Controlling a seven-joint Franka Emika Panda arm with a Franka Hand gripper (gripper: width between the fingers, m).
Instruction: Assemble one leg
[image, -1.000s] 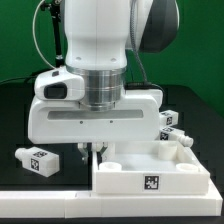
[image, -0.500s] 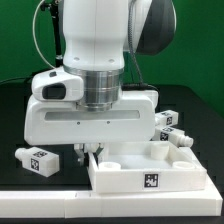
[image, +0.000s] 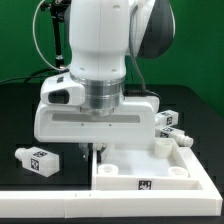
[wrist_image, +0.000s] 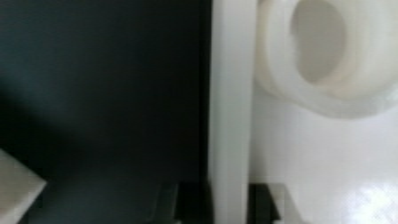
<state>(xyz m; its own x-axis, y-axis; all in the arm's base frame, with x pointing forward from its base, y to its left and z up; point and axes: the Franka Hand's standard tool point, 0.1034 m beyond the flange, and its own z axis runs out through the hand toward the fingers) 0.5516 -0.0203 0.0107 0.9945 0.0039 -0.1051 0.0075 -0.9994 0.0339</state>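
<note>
A leg (image: 35, 158) lies on its side on the black table (image: 20, 120), near the exterior view's left edge, with a black-and-white tag sticker facing the camera. Nothing touches it, and it sits well apart from the gripper (image: 97, 150). Two more legs (image: 170, 121) lie at the exterior view's right, close together just behind the far corner of the panel (image: 150, 165).

The panel is a large white square with a raised rim, held by the gripper at the front of the scene. It carries a small tag on its front wall. A round hole (wrist_image: 329, 50) shows in one corner in the wrist view.

The gripper points straight down at the panel's edge on the exterior view's left. In the wrist view its two dark fingers (wrist_image: 192, 197) stand one on each side of the rim (wrist_image: 231, 100), one over the table and one inside the panel. They are drawn in close against it, so the hand is nearly closed and pinches the rim. It holds no leg. The arm (image: 100, 40) fills the middle of the exterior view and hides much of the table behind it.
</note>
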